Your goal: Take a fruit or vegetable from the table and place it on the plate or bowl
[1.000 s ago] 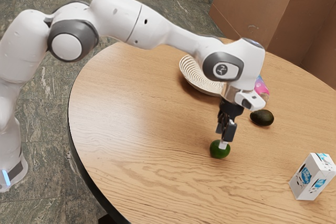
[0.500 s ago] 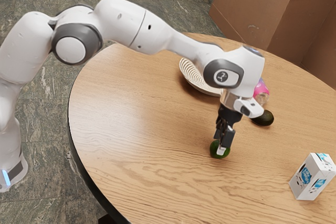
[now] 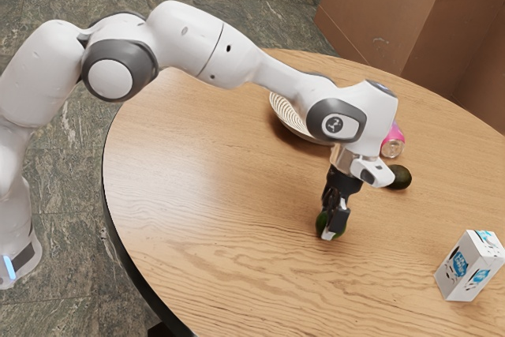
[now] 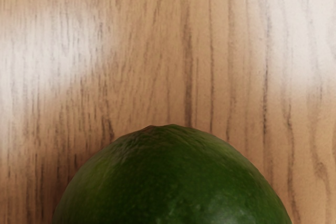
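Overhanging one lime (image 4: pixel 173 182) — one gripper (image 3: pixel 334 225); one plate (image 3: pixel 286 110)

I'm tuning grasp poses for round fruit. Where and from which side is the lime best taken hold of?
Across its widest middle, from straight above. The lime is round and smooth and sits low on the table, so a side approach would likely meet the wood. The gripper hangs directly over it.
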Motion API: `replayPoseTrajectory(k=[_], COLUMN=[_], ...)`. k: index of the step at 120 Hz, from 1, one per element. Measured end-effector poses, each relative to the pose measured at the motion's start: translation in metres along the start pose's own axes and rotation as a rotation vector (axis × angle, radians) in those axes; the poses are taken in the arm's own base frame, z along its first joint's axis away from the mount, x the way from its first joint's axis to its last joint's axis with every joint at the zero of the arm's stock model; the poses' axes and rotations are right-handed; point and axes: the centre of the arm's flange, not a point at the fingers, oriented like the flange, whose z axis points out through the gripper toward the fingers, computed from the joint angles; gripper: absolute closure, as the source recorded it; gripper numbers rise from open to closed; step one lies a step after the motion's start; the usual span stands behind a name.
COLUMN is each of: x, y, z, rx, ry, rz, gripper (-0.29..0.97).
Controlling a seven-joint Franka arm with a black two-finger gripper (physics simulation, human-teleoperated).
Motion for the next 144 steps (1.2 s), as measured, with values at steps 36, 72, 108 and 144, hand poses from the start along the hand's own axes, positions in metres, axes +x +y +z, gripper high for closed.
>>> replayPoseTrajectory(k=[36, 72, 108, 144], x=[-0.036, -0.083, -0.069, -0.054], y=[-0.087, -0.254, -0.314, -0.334], z=[-0.135, -0.182, -0.168, -0.150], rx=[0.168, 0.302, 0.335, 0.358], ry=[0.173, 0.201, 0.221, 0.253], rz=[-0.103, -0.292, -0.275, -0.220], gripper=[0.31, 0.31, 0.31, 0.32])
